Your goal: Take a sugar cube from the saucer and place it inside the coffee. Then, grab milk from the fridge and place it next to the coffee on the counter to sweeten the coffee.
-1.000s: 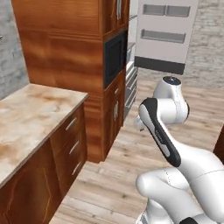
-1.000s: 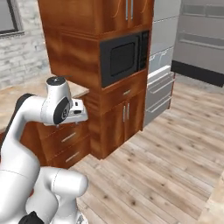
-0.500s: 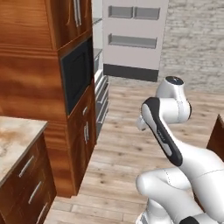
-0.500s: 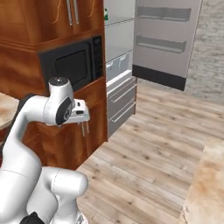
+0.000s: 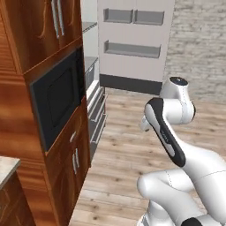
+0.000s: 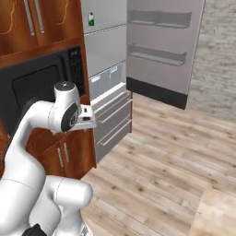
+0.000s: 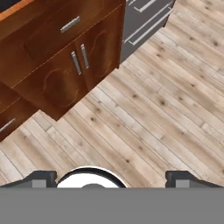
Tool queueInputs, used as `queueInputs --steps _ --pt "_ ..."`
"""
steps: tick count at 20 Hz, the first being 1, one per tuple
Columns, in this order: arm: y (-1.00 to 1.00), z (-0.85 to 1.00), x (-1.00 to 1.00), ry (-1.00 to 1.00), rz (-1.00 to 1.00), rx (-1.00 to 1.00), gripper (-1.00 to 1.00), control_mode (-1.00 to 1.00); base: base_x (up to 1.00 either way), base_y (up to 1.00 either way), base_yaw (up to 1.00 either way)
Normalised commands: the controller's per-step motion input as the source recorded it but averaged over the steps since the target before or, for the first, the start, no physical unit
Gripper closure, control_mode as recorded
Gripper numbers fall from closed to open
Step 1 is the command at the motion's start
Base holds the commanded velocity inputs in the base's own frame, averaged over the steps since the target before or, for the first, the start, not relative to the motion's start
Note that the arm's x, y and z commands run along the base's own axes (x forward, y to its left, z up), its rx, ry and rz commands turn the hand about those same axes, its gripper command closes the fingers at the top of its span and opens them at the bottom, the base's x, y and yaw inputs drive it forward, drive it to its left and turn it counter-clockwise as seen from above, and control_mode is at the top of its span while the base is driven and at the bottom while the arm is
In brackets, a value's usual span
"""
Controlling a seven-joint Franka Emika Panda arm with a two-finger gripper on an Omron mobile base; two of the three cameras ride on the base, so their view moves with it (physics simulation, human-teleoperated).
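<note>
While the end effector [image 7: 112, 177] hangs empty, fingers spread wide over bare floor, the milk [image 6: 91, 19] waits high ahead in the open fridge [image 6: 108, 69]; a careless reach could clip the microwave [image 6: 41, 85] alongside.

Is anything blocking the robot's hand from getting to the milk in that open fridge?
Nothing visible does. The fridge stands with its door swung wide, and the milk sits on an upper shelf. Bare wooden floor lies ahead; the open gripper points down at it.
</note>
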Motion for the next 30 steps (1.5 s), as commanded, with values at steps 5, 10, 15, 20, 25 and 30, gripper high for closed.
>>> queueInputs --steps 5,10,15,20,25,30 --pt "0.0 0.0 0.0 0.0 0.0 0.0 -1.0 1.0 1.0 -0.45 0.31" --pt "0.0 0.0 0.0 0.0 0.0 0.0 -1.0 1.0 1.0 -0.53 0.35" --pt "0.0 0.0 0.0 0.0 0.0 0.0 -1.0 1.0 1.0 -0.52 0.4" --pt "0.0 0.0 0.0 0.0 0.0 0.0 -1.0 1.0 1.0 -0.64 0.41" --pt "0.0 0.0 0.0 0.0 0.0 0.0 -1.0 1.0 0.96 -0.66 0.49" --pt "0.0 0.0 0.0 0.0 0.0 0.0 -1.0 1.0 0.74 -0.57 0.53"
